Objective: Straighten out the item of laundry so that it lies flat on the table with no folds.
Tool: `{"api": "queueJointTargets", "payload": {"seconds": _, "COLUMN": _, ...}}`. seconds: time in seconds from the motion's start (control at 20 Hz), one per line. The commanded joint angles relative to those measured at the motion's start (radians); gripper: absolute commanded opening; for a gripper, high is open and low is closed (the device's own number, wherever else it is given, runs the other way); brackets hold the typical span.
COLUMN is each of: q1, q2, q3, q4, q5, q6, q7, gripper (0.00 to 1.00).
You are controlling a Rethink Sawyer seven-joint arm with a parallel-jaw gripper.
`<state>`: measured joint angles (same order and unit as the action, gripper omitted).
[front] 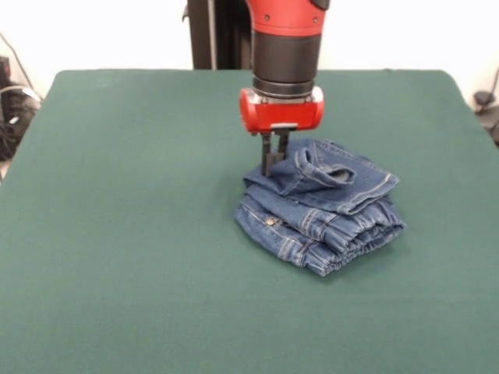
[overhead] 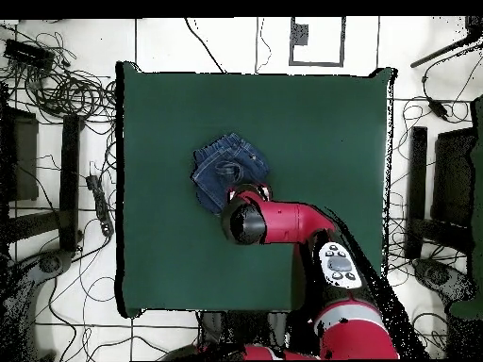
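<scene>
The small blue denim jeans (front: 327,206) lie bunched and folded in a thick pile on the dark green table (front: 117,234), right of its middle. The gathered waistband faces the front right. My gripper (front: 273,165) comes straight down onto the pile's far left edge. Its fingers are close together and pinch the denim there. In the overhead view the jeans (overhead: 226,170) lie just above my red wrist (overhead: 247,222), which hides the fingers. The table (overhead: 330,132) spreads wide around them.
Green cloth shows on all sides of the pile. Cables and equipment (overhead: 57,85) lie on the floor beyond the table's edges. My pedestal (front: 214,35) stands behind the far edge.
</scene>
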<state>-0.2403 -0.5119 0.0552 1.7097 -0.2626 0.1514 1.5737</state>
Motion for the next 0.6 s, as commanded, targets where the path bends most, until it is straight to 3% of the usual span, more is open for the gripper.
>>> {"api": "queueJointTargets", "payload": {"seconds": 0.05, "q1": -0.02, "q2": 0.069, "q3": 0.042, "q4": 0.004, "q5": -0.079, "q6": 0.087, "q7": 0.008, "gripper": 0.0}}
{"api": "queueJointTargets", "payload": {"seconds": 0.6, "q1": -0.105, "q2": -0.017, "q3": 0.092, "q4": 0.087, "q5": -0.14, "q6": 0.17, "q7": -0.045, "gripper": 0.0}}
